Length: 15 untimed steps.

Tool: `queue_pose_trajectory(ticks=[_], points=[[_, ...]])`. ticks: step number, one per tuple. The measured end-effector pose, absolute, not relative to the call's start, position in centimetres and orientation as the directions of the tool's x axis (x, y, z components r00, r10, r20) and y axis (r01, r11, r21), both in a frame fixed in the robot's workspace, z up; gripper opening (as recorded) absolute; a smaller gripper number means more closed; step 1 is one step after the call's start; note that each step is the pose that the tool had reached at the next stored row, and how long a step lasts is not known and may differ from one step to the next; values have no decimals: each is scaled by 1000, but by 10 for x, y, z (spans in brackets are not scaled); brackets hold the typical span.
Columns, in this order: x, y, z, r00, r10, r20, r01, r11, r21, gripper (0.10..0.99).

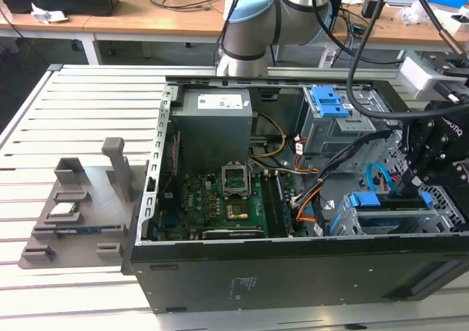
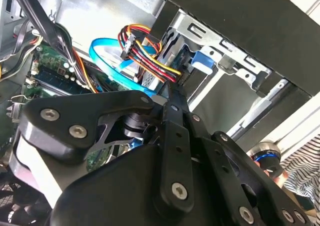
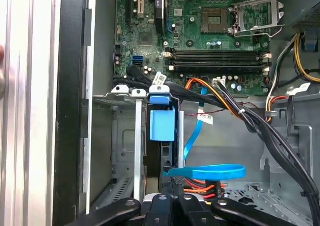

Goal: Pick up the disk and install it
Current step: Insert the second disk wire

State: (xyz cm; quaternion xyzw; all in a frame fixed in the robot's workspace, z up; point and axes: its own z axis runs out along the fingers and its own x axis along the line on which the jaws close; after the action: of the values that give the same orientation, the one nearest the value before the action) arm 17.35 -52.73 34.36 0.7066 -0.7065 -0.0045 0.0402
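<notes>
The disk [image 1: 388,201] stands on edge in the drive cage [image 1: 440,214] at the front corner of the open computer case, on the exterior view's right. Blue plastic rails run along the disk. In the first wrist view its blue rail and tab [image 3: 162,125] sit between the cage's metal walls, and the second wrist view shows the blue tab [image 2: 202,61] too. My gripper [image 1: 412,183] hangs right over the disk's end. Its black fingers come together into one narrow tip [image 3: 172,182] [image 2: 172,92], so it is shut. Contact with the disk is hidden.
A flat blue cable [image 3: 207,172] loops just beside the fingertips, and a black cable bundle [image 3: 260,126] crosses the case. The motherboard [image 1: 234,199], a grey power-supply box [image 1: 215,118] and an upper cage with blue tabs [image 1: 333,104] lie inside. A grey fixture [image 1: 73,214] stands outside, on the left.
</notes>
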Motion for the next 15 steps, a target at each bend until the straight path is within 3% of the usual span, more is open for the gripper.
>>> queue_pose_trajectory(ticks=[3, 10, 15], points=[[173, -527, 341, 2, -999, 51, -998, 1, 63, 106], [173, -527, 385, 2, -999, 50, -998, 2, 63, 106], [173, -527, 393, 2, -999, 50, -998, 2, 63, 106]])
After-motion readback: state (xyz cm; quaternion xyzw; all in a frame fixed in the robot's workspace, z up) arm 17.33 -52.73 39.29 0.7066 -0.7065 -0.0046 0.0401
